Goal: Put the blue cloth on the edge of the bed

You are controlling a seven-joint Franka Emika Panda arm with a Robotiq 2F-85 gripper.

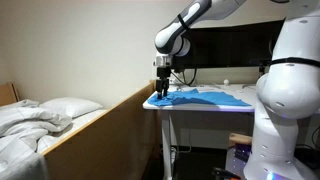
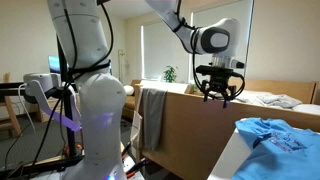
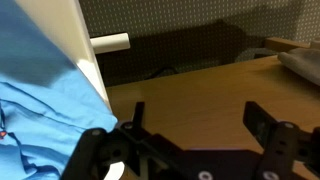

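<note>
The limp, wrinkled medium-blue cloth [image 1: 205, 97] lies spread over the top of the white desk [image 1: 165, 108], one corner reaching the desk end that faces the bed. None of it is on the long brown wooden side board of the bed [image 1: 115, 125], which stands just beside the desk with rumpled white bedding [image 1: 40, 120] behind it. The black Robotiq gripper [image 2: 220, 97] hangs at that desk end, near the cloth's corner, fingers spread apart with nothing between them; whether its tips touch the fabric is hard to tell.
</note>
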